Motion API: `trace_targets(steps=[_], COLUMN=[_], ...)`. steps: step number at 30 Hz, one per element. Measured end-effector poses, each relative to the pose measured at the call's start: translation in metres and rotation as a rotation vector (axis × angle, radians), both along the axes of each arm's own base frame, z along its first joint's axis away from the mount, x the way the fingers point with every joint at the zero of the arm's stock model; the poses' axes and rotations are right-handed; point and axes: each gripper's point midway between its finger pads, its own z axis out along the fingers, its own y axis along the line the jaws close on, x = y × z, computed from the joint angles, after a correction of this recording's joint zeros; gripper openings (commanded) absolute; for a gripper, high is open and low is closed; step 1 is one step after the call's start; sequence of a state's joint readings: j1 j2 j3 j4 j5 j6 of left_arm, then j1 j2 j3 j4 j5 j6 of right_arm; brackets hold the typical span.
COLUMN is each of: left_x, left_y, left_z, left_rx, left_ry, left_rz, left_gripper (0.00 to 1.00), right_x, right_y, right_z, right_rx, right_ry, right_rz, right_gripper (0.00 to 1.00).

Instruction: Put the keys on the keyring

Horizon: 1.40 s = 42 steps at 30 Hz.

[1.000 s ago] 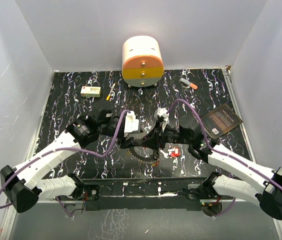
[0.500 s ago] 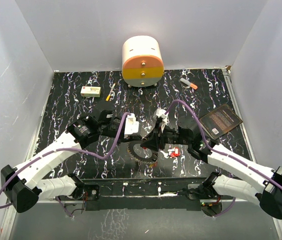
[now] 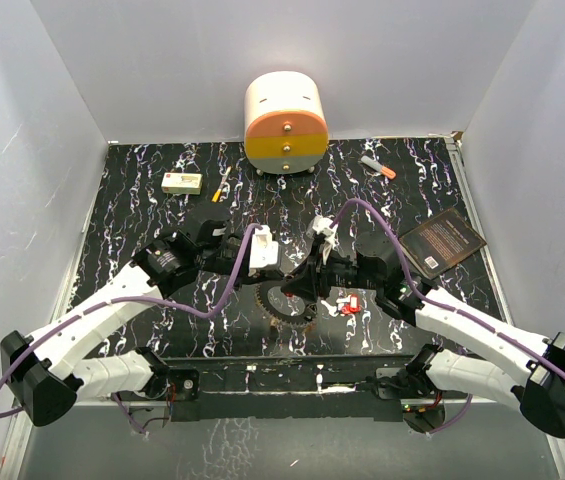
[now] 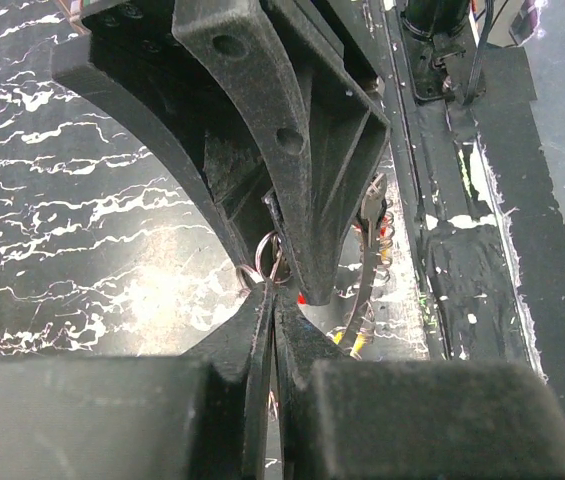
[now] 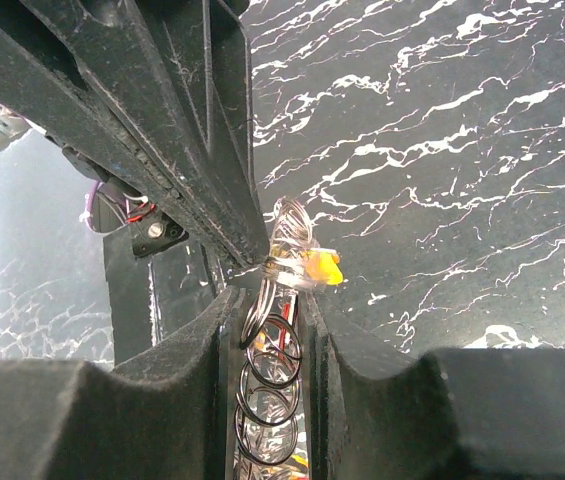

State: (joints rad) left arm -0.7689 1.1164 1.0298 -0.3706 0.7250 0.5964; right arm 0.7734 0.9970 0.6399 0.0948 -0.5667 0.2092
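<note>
Black marbled bench (image 3: 142,200), top view: keyring (image 3: 287,305) beneath left hand (image 3: 280,280) and right hand (image 3: 302,288) meeting tip to tip; red key (image 3: 352,303) just beside.

Left wrist: left hand (image 4: 267,305) pressed together on a wire loop (image 4: 270,258), right hand (image 4: 284,278) touching it.

Right wrist: right hand (image 5: 270,300) narrowed onto stacked loops, seemingly keyring (image 5: 267,385) rim; yellow key (image 5: 322,268) at the tips.

Risk: loop springing free under opposed pull, dropping the key.
</note>
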Motion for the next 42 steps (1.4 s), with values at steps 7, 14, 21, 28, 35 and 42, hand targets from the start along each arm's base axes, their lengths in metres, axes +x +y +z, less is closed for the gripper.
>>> trace_targets(steps=[7,14,21,28,35,42], left_x=[0.002,0.007,0.008,0.011,0.014,0.01], left_y=[0.0,0.001,0.0,-0.002,-0.004,-0.004], left_z=[0.008,0.007,0.005,0.003,-0.002,-0.004], left_rx=[-0.009,0.001,0.006,0.007,0.017,0.023], left_ry=[0.003,-0.015,-0.013,-0.013,-0.011,-0.007], left_rz=[0.016,0.037,0.044,0.044,0.044,0.032], left_gripper=[0.0,0.54,0.52,0.31,0.22,0.0], right_x=[0.003,0.003,0.003,0.003,0.003,0.004], right_y=[0.0,0.0,0.0,0.0,0.001,0.0], right_z=[0.001,0.002,0.002,0.002,0.002,0.002], right_rx=[0.003,0.005,0.006,0.007,0.008,0.004], right_ry=[-0.006,-0.007,-0.005,-0.006,-0.006,-0.005], right_rz=[-0.016,-0.017,-0.017,-0.017,-0.017,-0.023], right_gripper=[0.08,0.08,0.08,0.08,0.08,0.08])
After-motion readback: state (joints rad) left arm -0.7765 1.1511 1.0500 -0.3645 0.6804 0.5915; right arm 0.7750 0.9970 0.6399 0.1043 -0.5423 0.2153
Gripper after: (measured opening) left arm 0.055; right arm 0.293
